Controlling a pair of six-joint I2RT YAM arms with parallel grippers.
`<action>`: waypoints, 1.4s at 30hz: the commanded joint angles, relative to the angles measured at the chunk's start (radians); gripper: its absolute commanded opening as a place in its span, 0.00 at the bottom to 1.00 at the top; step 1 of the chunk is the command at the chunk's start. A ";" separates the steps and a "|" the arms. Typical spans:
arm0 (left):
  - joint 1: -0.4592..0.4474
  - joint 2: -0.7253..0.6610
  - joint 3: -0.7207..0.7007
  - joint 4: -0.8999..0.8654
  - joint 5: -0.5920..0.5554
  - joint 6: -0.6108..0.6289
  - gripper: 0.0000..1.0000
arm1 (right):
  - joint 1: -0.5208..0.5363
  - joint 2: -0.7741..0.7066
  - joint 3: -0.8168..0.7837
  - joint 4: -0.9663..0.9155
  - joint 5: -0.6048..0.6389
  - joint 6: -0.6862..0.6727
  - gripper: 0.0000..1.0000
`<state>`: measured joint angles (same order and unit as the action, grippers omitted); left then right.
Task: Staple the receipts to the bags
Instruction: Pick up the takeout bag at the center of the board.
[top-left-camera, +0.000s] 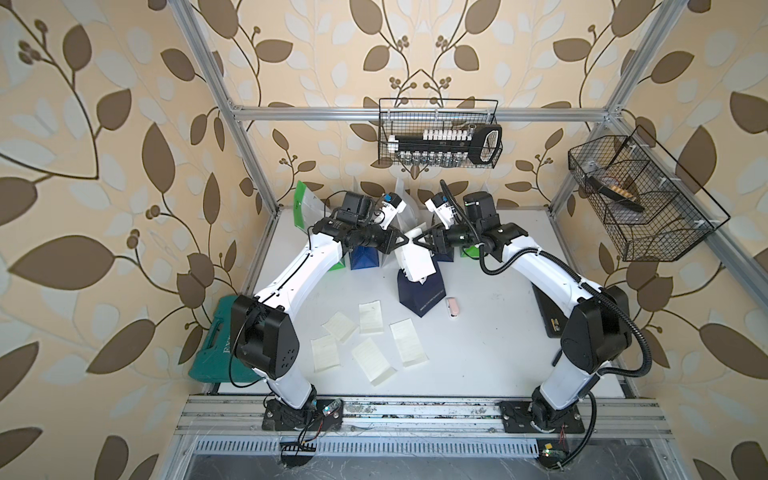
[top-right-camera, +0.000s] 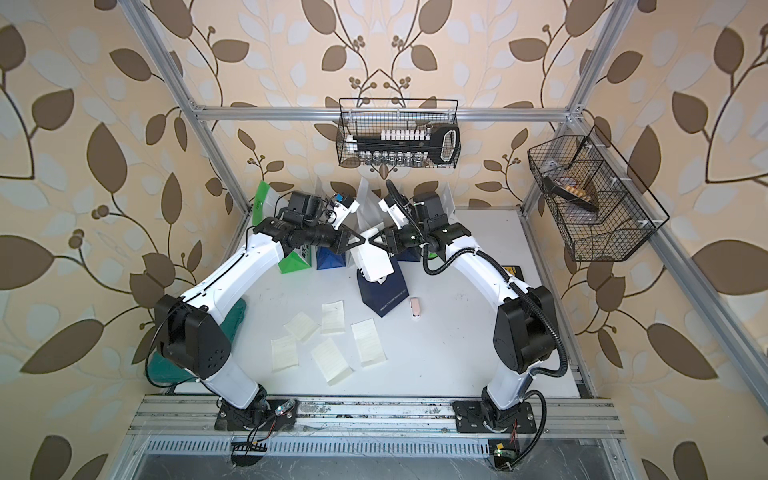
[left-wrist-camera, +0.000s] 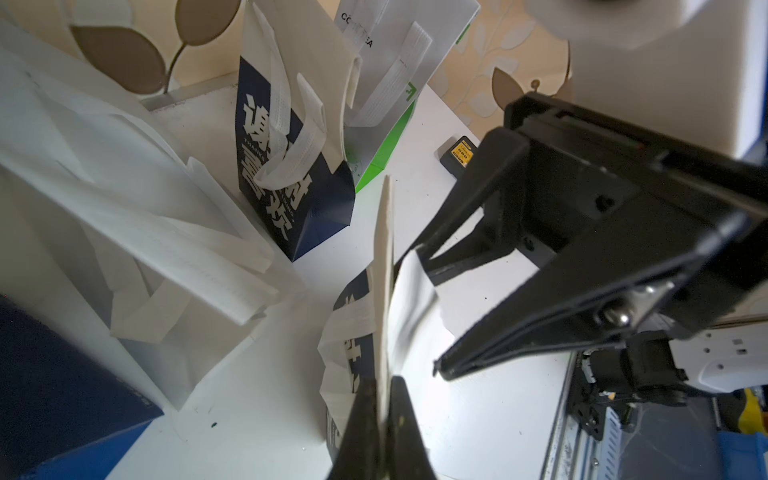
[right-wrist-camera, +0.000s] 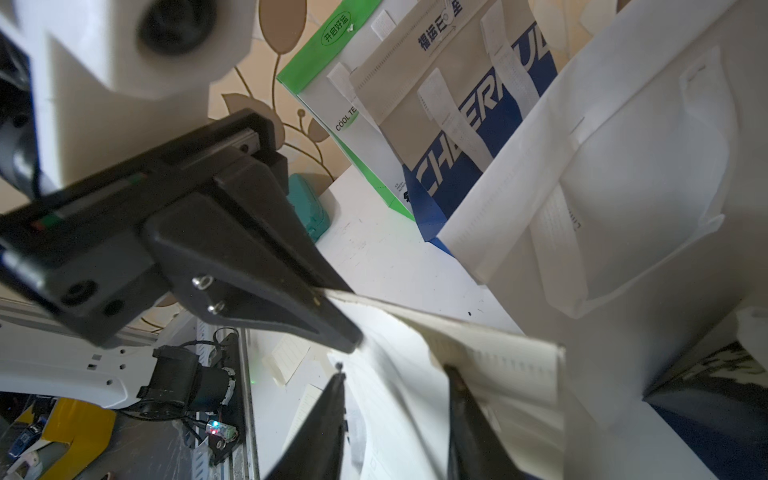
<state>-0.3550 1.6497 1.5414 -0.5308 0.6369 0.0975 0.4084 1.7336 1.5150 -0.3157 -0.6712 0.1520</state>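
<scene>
A receipt (left-wrist-camera: 383, 266) is clamped edge-on in the left tool (left-wrist-camera: 384, 384), long axis pointed straight out from its tips over a navy bag (top-left-camera: 419, 297); the right tool (right-wrist-camera: 395, 372) is held with jaws parted alongside.

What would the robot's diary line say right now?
left claw: shut on receipt | right claw: open at receipt | navy bag: under receipt

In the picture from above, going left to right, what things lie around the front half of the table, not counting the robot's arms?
Teal plastic tool case → loose cream-white paper receipts → small pink stapler → flat black box with a yellow label.
</scene>
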 joint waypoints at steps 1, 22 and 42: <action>-0.013 -0.018 0.020 0.006 0.000 0.011 0.00 | 0.002 -0.037 -0.023 0.038 0.083 0.020 0.51; -0.026 -0.302 -0.100 -0.037 -0.215 -0.160 0.00 | -0.036 -0.392 -0.377 -0.053 0.492 0.282 0.64; -0.220 -0.597 -0.339 -0.182 -0.424 -0.345 0.00 | 0.070 -0.034 -0.346 -0.385 0.683 0.270 0.60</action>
<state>-0.5678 1.0992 1.2087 -0.6918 0.2680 -0.2329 0.4706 1.6615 1.1286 -0.6270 -0.0402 0.4370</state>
